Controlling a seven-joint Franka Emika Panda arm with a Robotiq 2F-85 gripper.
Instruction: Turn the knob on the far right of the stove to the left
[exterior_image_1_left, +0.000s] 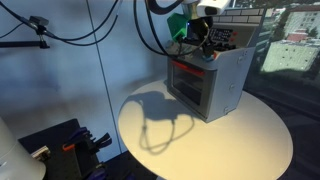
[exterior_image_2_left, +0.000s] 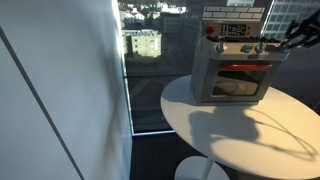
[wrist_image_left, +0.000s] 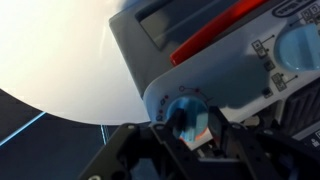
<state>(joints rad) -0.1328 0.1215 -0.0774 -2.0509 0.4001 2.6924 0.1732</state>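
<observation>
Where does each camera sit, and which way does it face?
Exterior view: high, beside the stove, looking down on the round table; tool at top.
Exterior view: lower, facing the stove front-on; tool at right edge.
Wrist view: just behind the tool, facing a blue knob.
Shared: all three show the stove.

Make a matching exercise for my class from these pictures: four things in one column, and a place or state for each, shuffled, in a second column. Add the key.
Column 1
1. grey toy stove
2. round white table
3. long red oven-door handle
4. black robot gripper

Column 2
a. placed at a pale blue knob
b. stands on the tabletop
c. bears the arm's shadow
d. runs across the stove's front

Pairs: 1-b, 2-c, 3-d, 4-a
</observation>
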